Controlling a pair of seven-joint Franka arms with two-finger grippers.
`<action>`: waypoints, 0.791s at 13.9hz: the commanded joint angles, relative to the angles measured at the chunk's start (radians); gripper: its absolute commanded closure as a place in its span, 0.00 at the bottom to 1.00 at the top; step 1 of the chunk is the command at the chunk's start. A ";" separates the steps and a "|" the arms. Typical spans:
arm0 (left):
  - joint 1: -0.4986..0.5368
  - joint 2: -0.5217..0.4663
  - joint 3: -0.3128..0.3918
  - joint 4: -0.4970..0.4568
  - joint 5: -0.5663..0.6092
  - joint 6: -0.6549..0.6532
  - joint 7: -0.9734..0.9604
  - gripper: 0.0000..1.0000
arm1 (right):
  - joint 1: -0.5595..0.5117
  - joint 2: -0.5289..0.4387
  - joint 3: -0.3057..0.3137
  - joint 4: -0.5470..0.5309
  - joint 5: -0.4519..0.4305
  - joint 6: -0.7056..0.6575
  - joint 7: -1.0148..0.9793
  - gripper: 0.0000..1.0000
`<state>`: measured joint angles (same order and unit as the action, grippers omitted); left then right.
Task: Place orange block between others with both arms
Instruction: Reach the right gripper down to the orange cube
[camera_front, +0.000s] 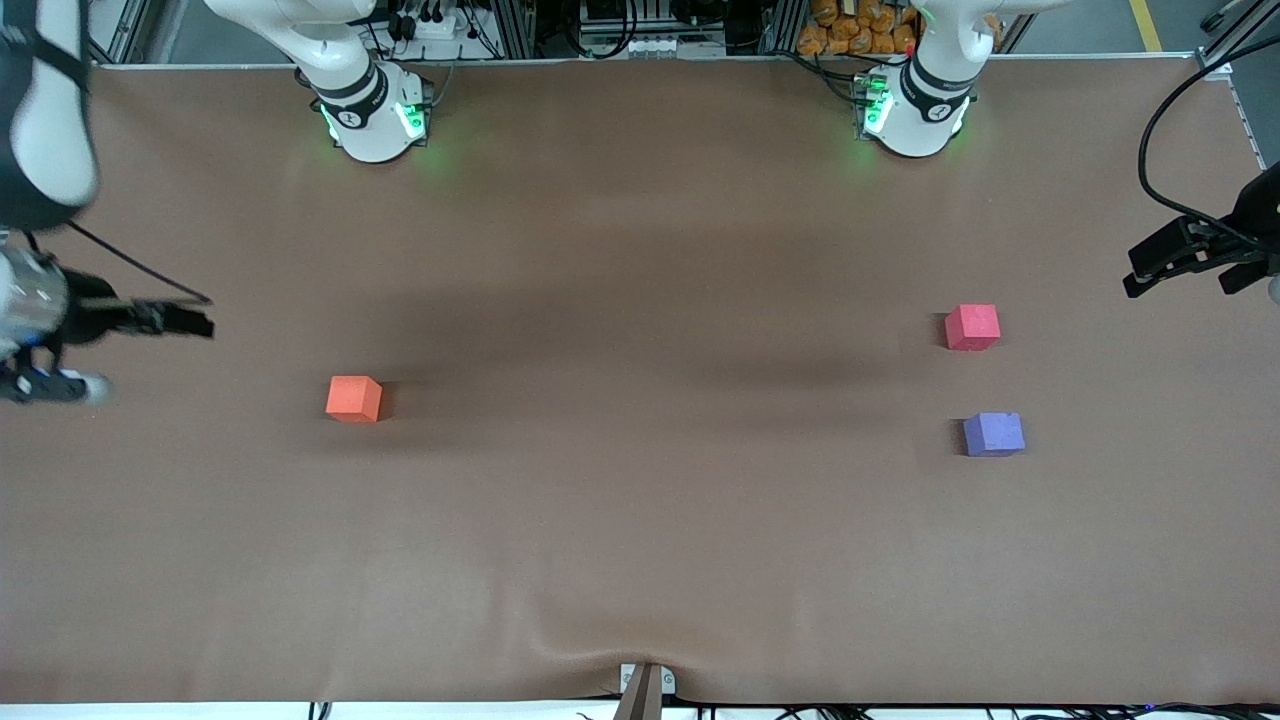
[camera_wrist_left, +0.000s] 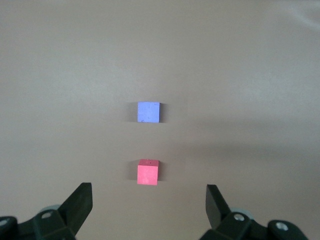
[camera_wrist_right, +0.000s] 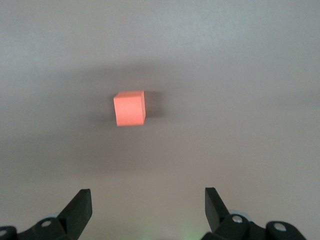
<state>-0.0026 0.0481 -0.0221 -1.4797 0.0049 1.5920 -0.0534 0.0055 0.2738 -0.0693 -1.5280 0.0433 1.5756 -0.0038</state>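
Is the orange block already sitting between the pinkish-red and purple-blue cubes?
No, the orange block lies alone toward the right arm's end of the table.

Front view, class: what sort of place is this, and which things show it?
Probably a robotics lab test bench: two white robot arms with green-lit bases bolted to a brown-covered table, foam cubes like the orange block, and cabling along its edge.

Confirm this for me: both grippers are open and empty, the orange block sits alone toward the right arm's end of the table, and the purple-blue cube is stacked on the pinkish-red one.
One thing is wrong: the purple-blue cube is not stacked. It sits on the table apart from the pinkish-red cube, nearer the front camera, as the front view shows. The rest holds: the left gripper and right gripper are open and empty, and the orange block sits alone toward the right arm's end.
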 joint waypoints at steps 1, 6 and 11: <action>0.007 -0.004 -0.006 0.001 -0.006 -0.012 0.000 0.00 | 0.020 0.041 -0.001 -0.087 0.012 0.145 0.001 0.00; 0.007 -0.002 -0.006 -0.004 -0.008 -0.012 -0.002 0.00 | 0.056 0.088 -0.001 -0.299 0.012 0.484 0.013 0.00; 0.006 0.001 -0.006 -0.004 -0.008 -0.014 -0.002 0.00 | 0.079 0.197 -0.001 -0.304 0.018 0.575 0.015 0.00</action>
<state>-0.0026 0.0518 -0.0223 -1.4884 0.0049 1.5910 -0.0534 0.0756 0.4466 -0.0676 -1.8264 0.0461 2.1230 0.0002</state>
